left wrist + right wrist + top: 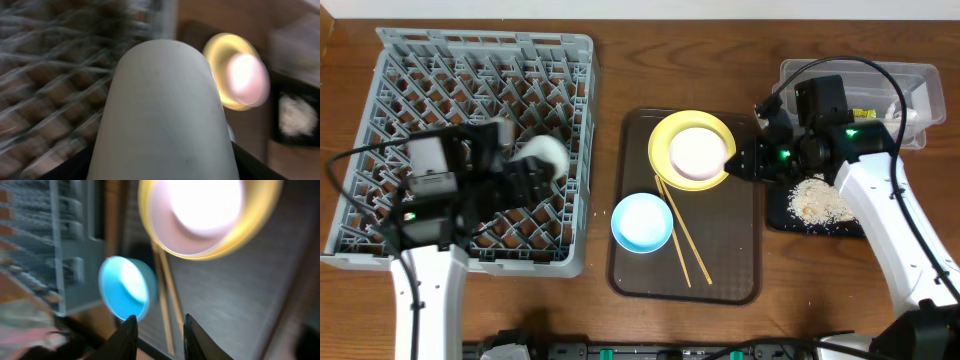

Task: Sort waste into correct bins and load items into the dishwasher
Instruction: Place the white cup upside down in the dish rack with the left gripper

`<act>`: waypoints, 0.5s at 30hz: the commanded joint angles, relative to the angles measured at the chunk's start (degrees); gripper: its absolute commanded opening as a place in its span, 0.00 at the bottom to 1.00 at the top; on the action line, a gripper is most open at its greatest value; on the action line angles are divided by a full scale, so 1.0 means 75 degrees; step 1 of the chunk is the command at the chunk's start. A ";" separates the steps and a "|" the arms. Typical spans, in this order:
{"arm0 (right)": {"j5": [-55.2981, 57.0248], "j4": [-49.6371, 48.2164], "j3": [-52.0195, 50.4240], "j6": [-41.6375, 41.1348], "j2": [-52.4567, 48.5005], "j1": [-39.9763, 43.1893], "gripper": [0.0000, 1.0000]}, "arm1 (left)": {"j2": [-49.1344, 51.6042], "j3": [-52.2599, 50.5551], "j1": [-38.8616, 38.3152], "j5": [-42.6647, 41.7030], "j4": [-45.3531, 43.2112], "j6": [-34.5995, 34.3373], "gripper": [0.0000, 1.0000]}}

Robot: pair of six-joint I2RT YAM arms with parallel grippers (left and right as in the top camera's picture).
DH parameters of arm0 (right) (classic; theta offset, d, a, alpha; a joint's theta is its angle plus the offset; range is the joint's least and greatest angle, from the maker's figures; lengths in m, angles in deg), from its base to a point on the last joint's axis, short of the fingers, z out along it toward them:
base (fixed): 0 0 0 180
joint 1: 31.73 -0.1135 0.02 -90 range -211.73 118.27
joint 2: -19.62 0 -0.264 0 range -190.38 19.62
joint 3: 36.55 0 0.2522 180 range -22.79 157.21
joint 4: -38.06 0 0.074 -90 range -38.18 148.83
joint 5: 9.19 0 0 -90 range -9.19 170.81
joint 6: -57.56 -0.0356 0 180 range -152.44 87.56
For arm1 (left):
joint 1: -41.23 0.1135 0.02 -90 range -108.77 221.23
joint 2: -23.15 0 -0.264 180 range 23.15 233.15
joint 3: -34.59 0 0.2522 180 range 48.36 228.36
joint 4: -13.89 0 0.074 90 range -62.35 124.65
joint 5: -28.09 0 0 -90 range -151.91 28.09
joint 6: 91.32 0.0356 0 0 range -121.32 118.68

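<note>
Over the grey dish rack (pixel 420 60), my left pincer (pixel 532 172) clenches the white cup (pixel 165 110). On the brown tray (pixel 730 250): blue bowl (pixel 641 222), chopsticks (pixel 685 245), yellow plate (pixel 665 130) holding the white bowl (pixel 698 152). My right pincer (pixel 157 330) gapes empty beside that plate.

Left arm reaches rightward, its pincer (pixel 528 172) gripping the small white cup (pixel 546 154); right pincer (pixel 740 162) gapes, pointing left.

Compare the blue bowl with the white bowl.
The blue bowl sits straight on the brown tray; the white bowl sits on the yellow plate. The blue bowl lies nearer the rack, the white bowl nearer the right tool. Both are round, upright and similar in size.
</note>
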 commanded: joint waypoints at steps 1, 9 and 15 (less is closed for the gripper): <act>0.1271 0.0420 0.0641 0.0839 0.0271 0.0131 0.29 | -0.0085 0.0332 0.0554 0.1454 0.0458 0.0128 0.56; 0.1527 0.0769 0.0816 0.1014 0.0332 0.0131 0.29 | 0.0597 0.0323 0.1061 0.2183 0.1052 0.0122 0.56; 0.1533 0.0807 0.0816 0.1046 0.0332 0.0131 0.29 | 0.1285 0.0323 0.1061 0.2716 0.1361 -0.0020 0.56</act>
